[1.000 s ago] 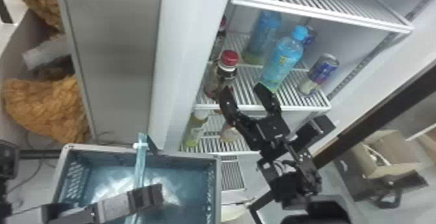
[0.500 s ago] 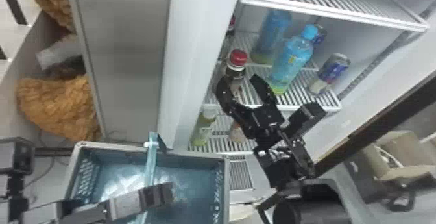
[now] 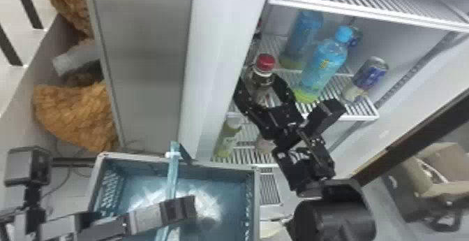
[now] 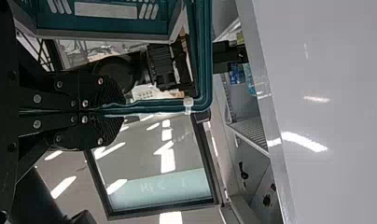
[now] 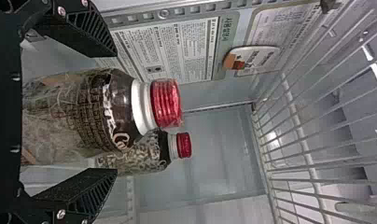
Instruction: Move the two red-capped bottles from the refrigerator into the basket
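In the head view my right gripper (image 3: 261, 83) is inside the refrigerator (image 3: 223, 48), its open fingers on either side of the front red-capped bottle (image 3: 265, 64). The right wrist view has this bottle (image 5: 116, 107) between the spread fingers of my right gripper (image 5: 107, 114), with the second red-capped bottle (image 5: 140, 154) behind it. The refrigerator's side edge partly covers that second bottle in the head view. Over the basket (image 3: 256, 202) is my left gripper (image 3: 179, 208); in the left wrist view, my left gripper (image 4: 114, 113) is shut on the teal basket handle (image 4: 154, 105).
Blue bottles (image 3: 322, 65) and a can (image 3: 368, 78) stand right of the front red-capped bottle. A wire shelf (image 3: 349, 8) lies above, and a green-labelled bottle (image 3: 227, 137) is on the shelf below. A cardboard box (image 3: 439, 167) sits at far right.
My right gripper has moved deeper toward the front red-capped bottle, its fingers now around it. The head view has shifted slightly left, and the left gripper still holds the handle.
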You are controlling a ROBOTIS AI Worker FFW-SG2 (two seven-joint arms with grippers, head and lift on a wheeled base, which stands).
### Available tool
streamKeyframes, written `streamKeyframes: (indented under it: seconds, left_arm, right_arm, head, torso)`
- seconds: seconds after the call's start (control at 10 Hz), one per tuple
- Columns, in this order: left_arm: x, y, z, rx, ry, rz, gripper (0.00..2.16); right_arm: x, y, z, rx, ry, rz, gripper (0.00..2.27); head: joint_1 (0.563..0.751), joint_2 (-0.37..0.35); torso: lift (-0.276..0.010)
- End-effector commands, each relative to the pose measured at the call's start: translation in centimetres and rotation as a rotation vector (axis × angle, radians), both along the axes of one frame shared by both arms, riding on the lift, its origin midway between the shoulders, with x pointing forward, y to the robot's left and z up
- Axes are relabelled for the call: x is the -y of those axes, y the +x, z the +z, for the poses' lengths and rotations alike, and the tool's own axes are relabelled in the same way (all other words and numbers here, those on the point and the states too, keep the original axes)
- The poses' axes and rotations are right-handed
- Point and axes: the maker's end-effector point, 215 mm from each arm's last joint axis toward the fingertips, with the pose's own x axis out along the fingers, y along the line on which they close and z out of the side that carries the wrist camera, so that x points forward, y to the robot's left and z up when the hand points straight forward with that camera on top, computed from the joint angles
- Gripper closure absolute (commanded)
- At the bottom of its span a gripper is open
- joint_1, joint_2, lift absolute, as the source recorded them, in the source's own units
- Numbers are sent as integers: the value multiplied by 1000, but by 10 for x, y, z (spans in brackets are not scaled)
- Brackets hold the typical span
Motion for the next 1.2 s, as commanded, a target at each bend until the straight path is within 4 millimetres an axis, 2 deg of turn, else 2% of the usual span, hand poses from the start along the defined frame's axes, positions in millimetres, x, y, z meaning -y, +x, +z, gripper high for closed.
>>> streamKeyframes:
  seconds: [0.0, 0.1, 0.2, 0.3, 0.4, 0.5, 0.7, 1.1]
  left_arm:
    - [0, -1, -1, -2, 0, 0, 1207]
    - [0, -1, -1, -2, 0, 0, 1207]
    - [0, -1, 0, -2, -2, 0, 1207]
    - [0, -1, 0, -2, -2, 0, 1207]
    - [0, -1, 1, -1, -4, -1, 1207]
    - [0, -1, 0, -4, -4, -1, 1207]
    - [0, -1, 0, -4, -4, -1, 1207]
    - [1, -2, 2, 1, -5, -8, 1207]
  right_arm:
    - [0, 3, -1, -3, -2, -2, 124]
    - [2, 4, -2, -6, 2, -7, 140]
    - [2, 4, -2, -9, 14, -7, 334]
    - [3, 4, -6, -26, 17, -5, 805]
    - [3, 5, -4, -18, 12, -5, 1128]
    - [2, 5, 0, -11, 3, -5, 1282]
    - [2, 4, 3, -1, 6, -6, 1280]
    - [6, -23, 36, 46, -9, -19, 1280]
  head:
    - [695, -264]
    - [695, -264]
    - [695, -264]
    - [695, -265]
    - [695, -266]
    - [695, -267]
    - [695, -265]
    - [695, -274]
  torso:
    - [0]
    - [0]
    - [0]
    - [0]
    - [0]
    - [0]
    - [0]
    - [0]
